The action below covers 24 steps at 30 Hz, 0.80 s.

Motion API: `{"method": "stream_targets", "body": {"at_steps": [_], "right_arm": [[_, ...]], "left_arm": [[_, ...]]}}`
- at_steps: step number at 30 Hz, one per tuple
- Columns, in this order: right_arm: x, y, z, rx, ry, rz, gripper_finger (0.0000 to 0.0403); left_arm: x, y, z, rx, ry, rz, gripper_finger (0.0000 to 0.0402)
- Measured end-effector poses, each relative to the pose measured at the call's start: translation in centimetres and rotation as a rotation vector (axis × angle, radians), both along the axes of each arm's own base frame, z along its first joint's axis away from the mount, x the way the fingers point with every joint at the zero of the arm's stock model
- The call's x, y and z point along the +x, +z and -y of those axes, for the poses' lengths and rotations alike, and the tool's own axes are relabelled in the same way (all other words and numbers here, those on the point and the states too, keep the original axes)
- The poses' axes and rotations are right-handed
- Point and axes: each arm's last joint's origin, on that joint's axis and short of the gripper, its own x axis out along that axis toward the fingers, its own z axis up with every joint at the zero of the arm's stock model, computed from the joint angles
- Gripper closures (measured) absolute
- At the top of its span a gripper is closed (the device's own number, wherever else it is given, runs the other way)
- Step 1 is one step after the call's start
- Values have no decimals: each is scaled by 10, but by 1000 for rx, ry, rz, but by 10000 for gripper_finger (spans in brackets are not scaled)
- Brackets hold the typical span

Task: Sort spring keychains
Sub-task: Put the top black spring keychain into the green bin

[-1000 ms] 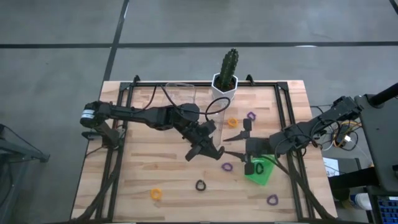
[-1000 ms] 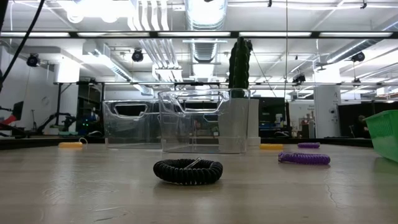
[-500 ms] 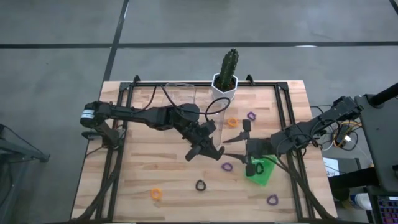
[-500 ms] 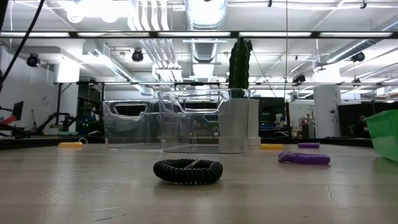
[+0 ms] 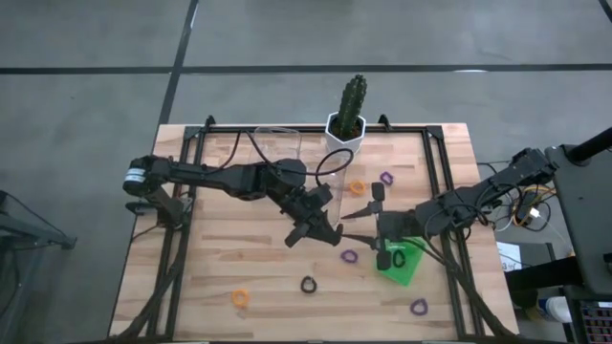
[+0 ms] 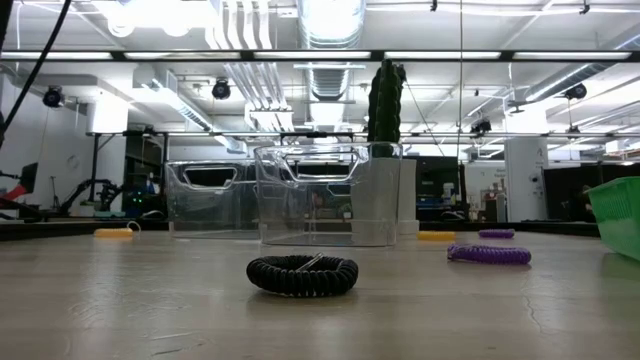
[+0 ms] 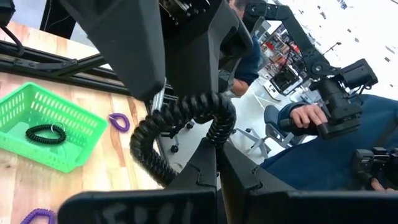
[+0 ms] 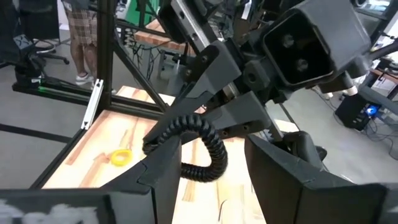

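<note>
My left gripper (image 5: 331,229) (image 7: 217,163) is over the table's middle, shut on a black spring keychain (image 7: 186,118) (image 8: 200,149). My right gripper (image 5: 345,225) (image 8: 211,169) faces it from the right, open, one finger on each side of that loop; I cannot tell whether they touch it. Another black keychain (image 5: 397,256) (image 7: 45,132) lies in the green tray (image 5: 409,268). On the table lie orange keychains (image 5: 357,188) (image 5: 240,298), purple ones (image 5: 386,178) (image 5: 349,256) (image 5: 418,307) and a black one (image 5: 308,284) (image 6: 302,275). My left gripper pinches the black keychain between its two fingers at one side of the loop (image 7: 214,132). The fingers come slanting from the table's left. The loop is lifted clear of the table and curves out past the fingertips (image 8: 219,118), between the right gripper's open fingers.
Two clear plastic trays (image 6: 312,195) (image 6: 208,195) stand toward the far edge, beside a potted cactus (image 5: 349,113) (image 6: 385,105). A dark frame (image 5: 186,191) runs along the table's sides. A seated person (image 7: 323,124) shows beyond the table.
</note>
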Motion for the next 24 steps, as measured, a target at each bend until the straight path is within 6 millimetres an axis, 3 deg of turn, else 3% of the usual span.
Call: {"method": "stream_targets", "body": {"at_steps": [17,24], "right_arm": [[3,-4,-4,19,95,-21,277],[3,-4,-4,37,95,-24,331]], "left_arm": [[0,1,1,-8,0,3,401],[0,1,1,-10,1,6,401]]}}
